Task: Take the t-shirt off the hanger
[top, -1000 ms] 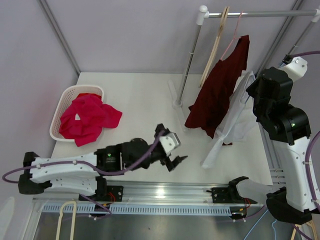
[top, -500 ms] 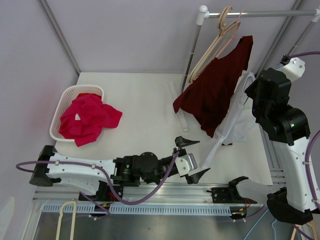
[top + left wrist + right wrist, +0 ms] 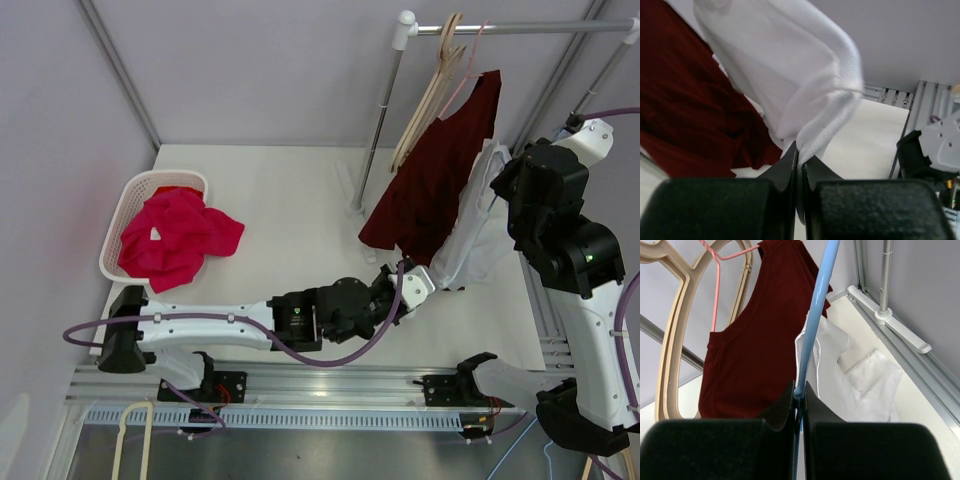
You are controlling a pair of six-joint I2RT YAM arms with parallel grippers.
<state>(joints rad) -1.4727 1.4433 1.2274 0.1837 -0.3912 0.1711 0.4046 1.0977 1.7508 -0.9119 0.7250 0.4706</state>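
Observation:
A white t-shirt (image 3: 470,228) hangs on a blue hanger (image 3: 817,305) at the right of the table, beside a dark red top (image 3: 430,180). My right gripper (image 3: 800,392) is shut on the blue hanger's thin bar and holds it up; in the top view its fingers show at the left of the wrist. My left gripper (image 3: 414,281) reaches across to the shirt's lower edge and is shut on a fold of the white t-shirt (image 3: 790,75), pinched between its jaws (image 3: 800,152).
A clothes rack pole (image 3: 380,110) and rail (image 3: 520,28) stand at the back right with wooden hangers (image 3: 430,85) and a pink hanger (image 3: 720,265) carrying the red top. A white basket (image 3: 140,185) with a bright red cloth (image 3: 175,240) sits at the left.
My left arm swung right from the table's front middle to the white t-shirt's hem, and its open jaws closed on the cloth. The dark red top swayed. The right arm held still.

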